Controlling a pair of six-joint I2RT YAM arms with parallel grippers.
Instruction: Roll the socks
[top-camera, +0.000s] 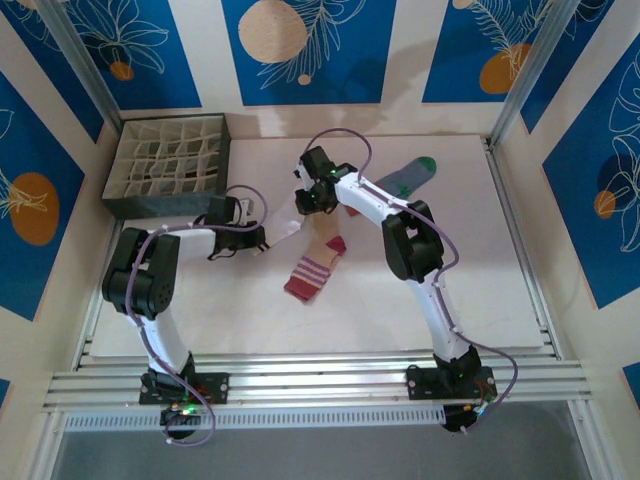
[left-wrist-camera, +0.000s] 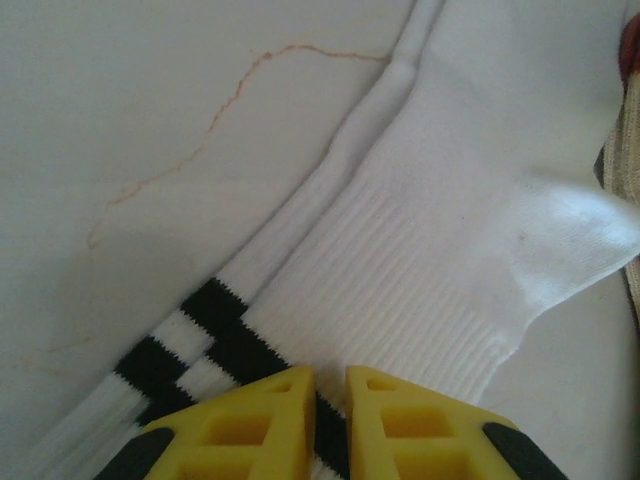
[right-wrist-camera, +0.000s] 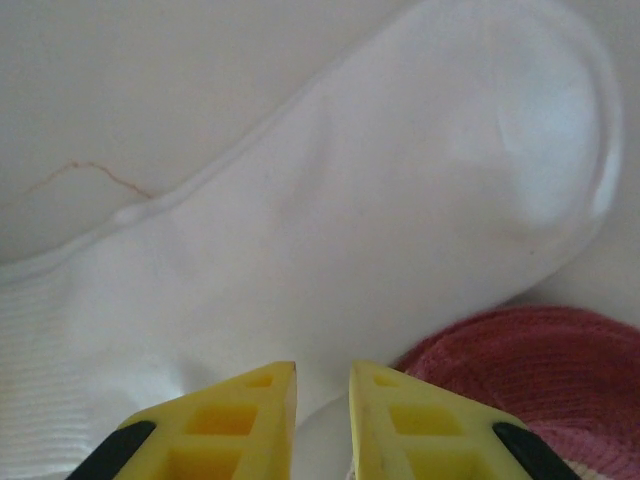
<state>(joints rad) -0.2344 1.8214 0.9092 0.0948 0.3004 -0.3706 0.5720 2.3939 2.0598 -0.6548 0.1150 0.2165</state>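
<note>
Pale counter (top-camera: 200, 320) under blue patterned walls. Nearest, the peach sock (top-camera: 315, 270) lies flat at centre. Beyond it, the white sock (left-wrist-camera: 450, 200): my left jaws, nearly together, hover over its striped cuff; my right jaws likewise hover over its foot's edge. Farthest, the grey-blue sock (top-camera: 405, 178).

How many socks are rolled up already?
None yet. In hand: nothing; the left gripper is over the white sock at its striped cuff, the right gripper at its foot end; it lies flat. To do: rolling it, then the peach sock and grey-blue sock, both flat.
</note>
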